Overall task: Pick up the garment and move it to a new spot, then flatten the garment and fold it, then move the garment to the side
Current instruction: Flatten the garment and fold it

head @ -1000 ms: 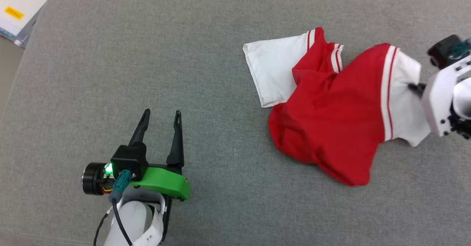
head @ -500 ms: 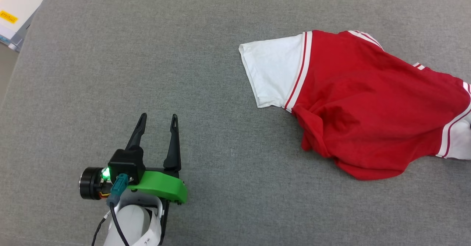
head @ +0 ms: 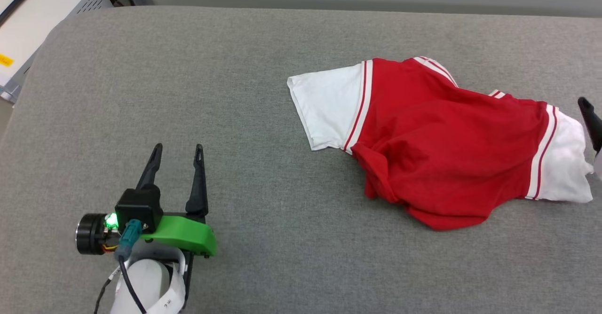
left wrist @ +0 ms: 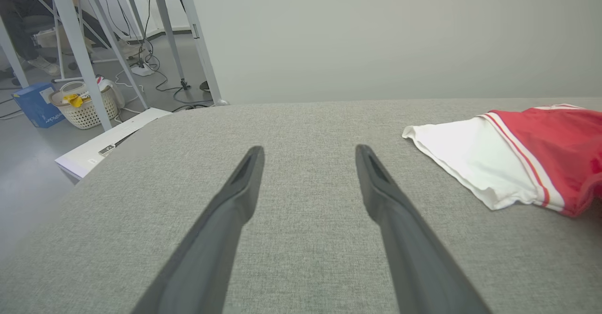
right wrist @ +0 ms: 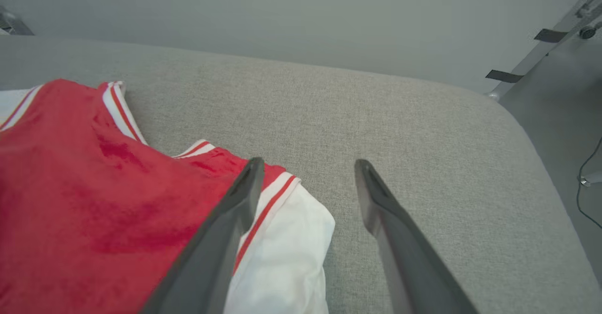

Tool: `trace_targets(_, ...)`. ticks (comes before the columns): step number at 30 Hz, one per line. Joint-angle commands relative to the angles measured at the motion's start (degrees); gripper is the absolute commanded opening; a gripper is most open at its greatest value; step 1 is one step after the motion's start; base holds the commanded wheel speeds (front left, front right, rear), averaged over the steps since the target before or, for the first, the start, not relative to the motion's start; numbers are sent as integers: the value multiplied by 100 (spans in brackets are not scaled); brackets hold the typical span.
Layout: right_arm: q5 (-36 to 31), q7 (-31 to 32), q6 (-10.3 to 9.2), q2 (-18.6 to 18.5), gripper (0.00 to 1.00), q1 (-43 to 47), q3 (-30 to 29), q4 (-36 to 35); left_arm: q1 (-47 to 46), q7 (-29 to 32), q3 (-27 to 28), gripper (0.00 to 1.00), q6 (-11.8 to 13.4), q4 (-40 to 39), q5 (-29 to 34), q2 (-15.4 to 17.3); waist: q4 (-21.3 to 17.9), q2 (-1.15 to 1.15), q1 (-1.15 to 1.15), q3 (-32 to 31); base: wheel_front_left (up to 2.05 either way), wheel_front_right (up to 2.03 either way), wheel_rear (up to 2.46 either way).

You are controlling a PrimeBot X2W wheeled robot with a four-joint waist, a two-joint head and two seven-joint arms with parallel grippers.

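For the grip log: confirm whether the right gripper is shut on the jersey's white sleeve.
No: the right gripper stands open, fingers apart, the white sleeve lying loose beside one.

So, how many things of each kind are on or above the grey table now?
Garment: 1
Claws: 2, the left claw and the right claw, both open
Total: 3
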Motion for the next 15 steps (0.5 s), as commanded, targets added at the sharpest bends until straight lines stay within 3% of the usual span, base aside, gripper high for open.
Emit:
trace_targets(1,-234,-311,-3,122,100,-40,-179,-33,-137,-34,48,100,-62,-38,48,107,-153,29,0,-97,0,0,0)
trace_targets(5,-851,-1029,-3,548,100,-14,-876,-156,-484,-34,133,100,-176,-24,43,304,-298,29,0,-110,0,0,0)
trace_targets(8,-1344,-1216,-3,903,100,144,-1494,-428,-824,-34,114,100,-280,67,29,466,-393,29,0,-102,0,0,0)
trace_targets(15,-2604,-1281,-3,1992,100,1021,-2901,-1925,-2040,-3,-140,100,-454,612,-158,941,-669,29,0,29,0,0,0)
